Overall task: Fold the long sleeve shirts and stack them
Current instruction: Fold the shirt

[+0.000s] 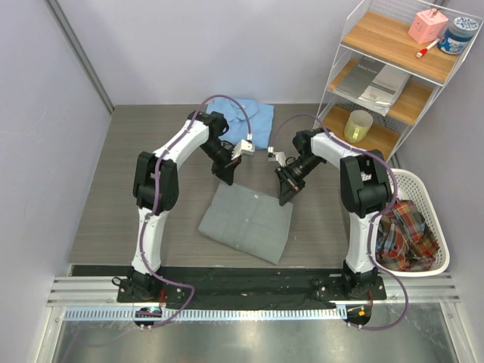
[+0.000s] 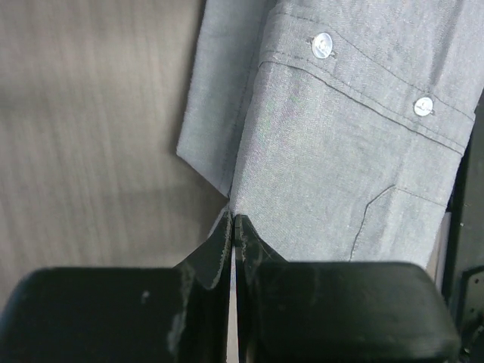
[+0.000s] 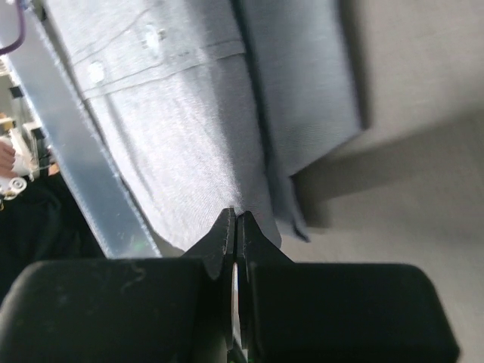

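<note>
The grey long sleeve shirt [image 1: 246,219] is folded in a rectangle, its far edge held up, over the front part of the table, button placket showing [image 2: 363,83] [image 3: 174,113]. My left gripper [image 1: 225,180] [image 2: 233,219] is at its far left corner, jaws shut with a pinch of the grey cloth's edge between the tips. At the far right corner, my right gripper [image 1: 286,195] [image 3: 236,215] is shut on the edge in the same way. The light blue long sleeve shirt [image 1: 253,121] lies folded at the back of the table, behind the left arm.
A white basket [image 1: 423,185] holding plaid cloth stands at the right edge of the table. Behind it, a wire shelf [image 1: 393,83] carries a yellow cup [image 1: 358,125], papers and small items. Walls close in the left and back sides.
</note>
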Controlling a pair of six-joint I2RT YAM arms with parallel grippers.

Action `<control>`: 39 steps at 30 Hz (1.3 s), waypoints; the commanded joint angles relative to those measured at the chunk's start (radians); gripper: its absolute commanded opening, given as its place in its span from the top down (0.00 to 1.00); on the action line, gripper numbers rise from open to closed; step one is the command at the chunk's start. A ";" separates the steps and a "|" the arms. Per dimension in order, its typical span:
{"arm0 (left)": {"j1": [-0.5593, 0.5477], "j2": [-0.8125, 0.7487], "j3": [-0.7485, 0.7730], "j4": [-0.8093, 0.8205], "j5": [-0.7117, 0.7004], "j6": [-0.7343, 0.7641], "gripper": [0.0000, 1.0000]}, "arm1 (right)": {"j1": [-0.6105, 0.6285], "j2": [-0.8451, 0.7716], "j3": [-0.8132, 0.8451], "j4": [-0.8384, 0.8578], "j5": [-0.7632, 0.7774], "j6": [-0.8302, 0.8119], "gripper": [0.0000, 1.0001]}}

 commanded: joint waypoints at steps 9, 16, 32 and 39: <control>0.023 0.193 0.144 -0.160 -0.087 -0.179 1.00 | -0.049 0.186 0.132 0.155 0.210 0.024 0.99; 0.027 0.202 0.101 -0.129 -0.110 -0.210 1.00 | -0.049 0.189 0.109 0.191 0.258 0.052 0.99; 0.247 -0.043 -0.084 -0.082 0.224 -0.504 0.52 | -0.018 0.010 0.088 0.134 0.190 0.098 0.50; 0.366 -0.181 -0.426 0.294 0.402 -0.973 0.56 | 0.008 0.032 0.243 0.161 0.095 0.162 0.33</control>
